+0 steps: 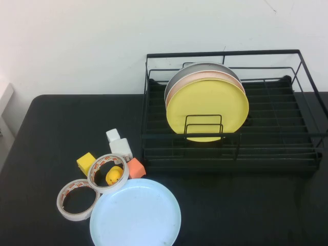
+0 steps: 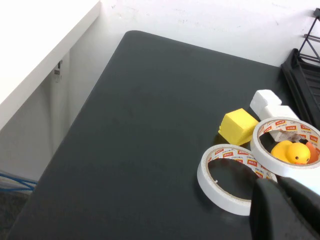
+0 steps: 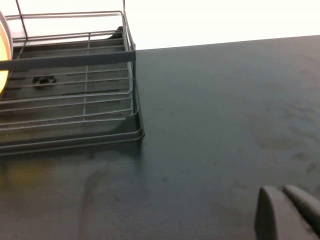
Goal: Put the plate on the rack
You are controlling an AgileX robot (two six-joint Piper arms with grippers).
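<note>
The pale light-blue plate (image 1: 135, 213) lies flat on the black table at the front, left of centre. The black wire rack (image 1: 287, 134) stands at the back right and holds a yellow plate (image 1: 207, 105), a pink plate and a grey one upright in its dividers. Neither arm shows in the high view. My left gripper (image 2: 277, 186) is shut and empty, high over the table beside the tape rolls. My right gripper (image 3: 282, 192) is shut and empty above bare table, off the rack's (image 3: 75, 60) outer corner.
Left of the plate lie two tape rolls (image 1: 77, 199) (image 1: 107, 172), one ringing a yellow rubber duck (image 1: 115, 176). A yellow cube (image 1: 86, 163), an orange block (image 1: 136, 167) and a white block (image 1: 119, 144) sit close by. A white wall lies behind the table.
</note>
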